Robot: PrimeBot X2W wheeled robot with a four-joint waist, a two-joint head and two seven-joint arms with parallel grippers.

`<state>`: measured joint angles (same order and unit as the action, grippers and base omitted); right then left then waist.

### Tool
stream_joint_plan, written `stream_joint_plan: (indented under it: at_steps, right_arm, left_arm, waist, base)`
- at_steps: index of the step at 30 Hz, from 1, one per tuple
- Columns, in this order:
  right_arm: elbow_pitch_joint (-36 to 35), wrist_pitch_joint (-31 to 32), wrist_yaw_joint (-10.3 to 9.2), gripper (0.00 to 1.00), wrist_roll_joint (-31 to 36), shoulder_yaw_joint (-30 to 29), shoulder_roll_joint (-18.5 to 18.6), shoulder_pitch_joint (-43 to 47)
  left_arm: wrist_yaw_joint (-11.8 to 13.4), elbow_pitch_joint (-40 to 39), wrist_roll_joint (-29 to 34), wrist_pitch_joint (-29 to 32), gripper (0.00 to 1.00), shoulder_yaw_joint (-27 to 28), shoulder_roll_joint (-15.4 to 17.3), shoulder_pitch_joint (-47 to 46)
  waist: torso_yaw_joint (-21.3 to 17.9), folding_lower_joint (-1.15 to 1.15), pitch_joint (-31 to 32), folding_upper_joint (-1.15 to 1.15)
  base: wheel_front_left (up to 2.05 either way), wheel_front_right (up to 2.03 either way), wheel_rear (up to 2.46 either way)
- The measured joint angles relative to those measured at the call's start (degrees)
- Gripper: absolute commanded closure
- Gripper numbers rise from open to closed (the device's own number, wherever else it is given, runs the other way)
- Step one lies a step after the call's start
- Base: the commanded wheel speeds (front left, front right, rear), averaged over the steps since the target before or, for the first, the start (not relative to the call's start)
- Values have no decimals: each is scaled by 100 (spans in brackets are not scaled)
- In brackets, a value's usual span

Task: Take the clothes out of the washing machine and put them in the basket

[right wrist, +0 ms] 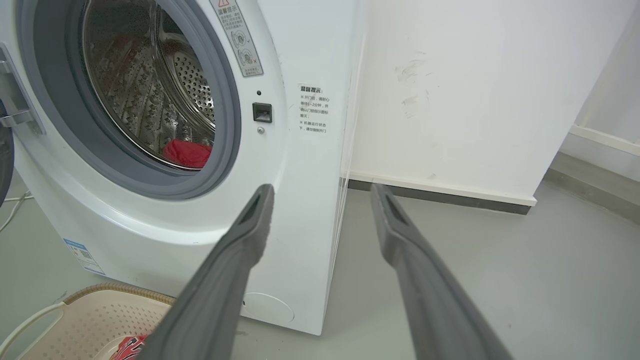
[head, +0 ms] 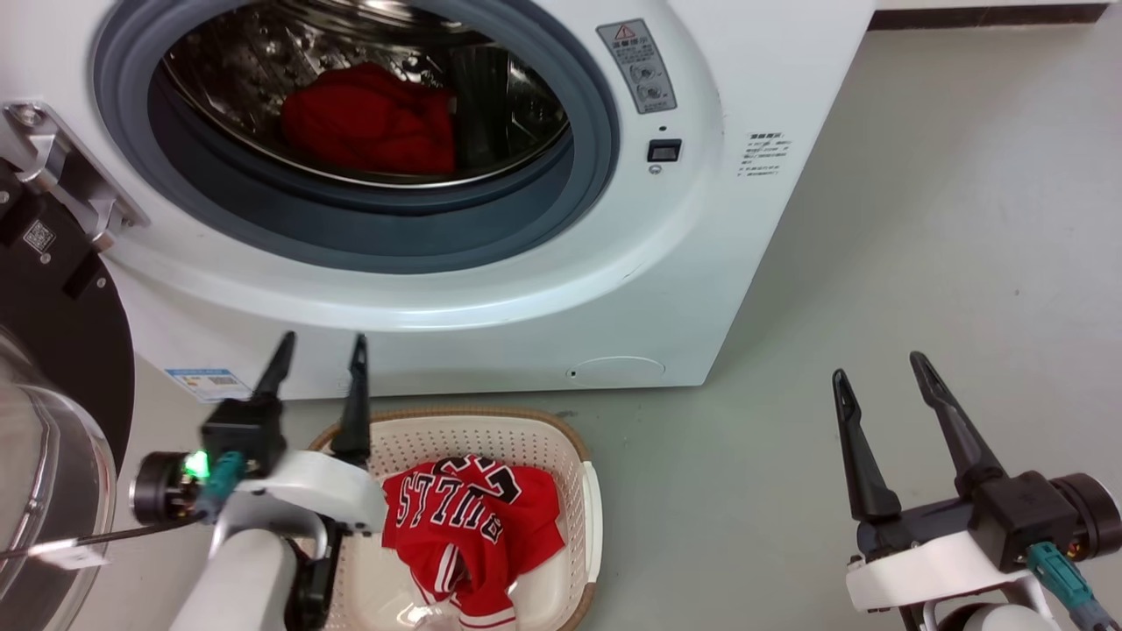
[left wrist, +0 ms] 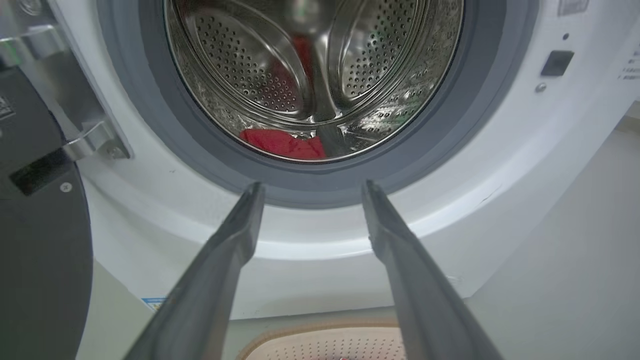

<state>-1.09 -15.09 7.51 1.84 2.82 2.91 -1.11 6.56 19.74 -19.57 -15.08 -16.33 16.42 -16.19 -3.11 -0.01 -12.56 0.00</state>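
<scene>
Jersey (head: 473, 526) in basket (head: 473, 434); one garment (head: 368, 123) in drum (head: 517, 96).

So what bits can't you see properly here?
Plain red garment in the steel drum: left wrist view, the grey rubber ring hides most; anything underneath is unknowable.
Red lettered jersey: head view, crumpled, bottom edge cuts it off.
Cream perforated basket: head view, the left pincer and its arm cover its left side.
Grey warning sticker: head view, print too small.

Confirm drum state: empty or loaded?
Not empty. One red garment lies on the floor of the drum, visible in all three views. The jersey is in the basket.
</scene>
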Motion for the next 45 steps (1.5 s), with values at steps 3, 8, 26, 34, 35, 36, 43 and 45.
stream_joint_plan:
  at_steps: [3,8,26,34,35,36,43,45]
  right_arm:
    - [4,1,0,0,0,11,1,41]
    - [-26,1,0,0,-1,62,0,30]
    - [-242,1,0,0,-342,172,3,-943]
    - [-354,1,0,0,-606,192,5,-1307]
    - [-372,0,0,0,-642,207,4,-1360]
    - [-389,1,0,0,-672,209,5,-1406]
    - [-487,1,0,0,-894,156,4,-1569]
    - [-513,1,0,0,-942,151,4,-1623]
  left_arm:
    - [-11,-290,49,0,0,349,-75,68]
    - [-129,-268,227,0,0,603,-116,-245]
    - [-603,1891,896,1054,0,165,400,-4133]
    - [-814,2983,994,1795,0,115,736,-5707]
    - [-868,3132,1004,1941,0,99,806,-5872]
    - [-912,3241,1034,2034,0,74,882,-6039]
    - [-1115,3946,1139,2945,0,-93,1099,-7249]
    - [-1163,4156,1120,3295,0,-97,1171,-7503]
  waist:
    - [-32,0,64,0]
    - [-86,0,-1,0]
    - [-650,2,-1475,0]
    - [-1042,2,-2303,0]
    - [-1087,2,-2402,0]
    - [-1134,2,-2500,0]
    - [-1401,3,-3113,0]
    - [-1463,2,-3255,0]
  base:
    - [0,0,0]
    - [0,0,0]
    - [0,0,0]
    - [0,0,0]
    - [0,0,0]
    - [0,0,0]
    - [0,0,0]
    - [0,0,0]
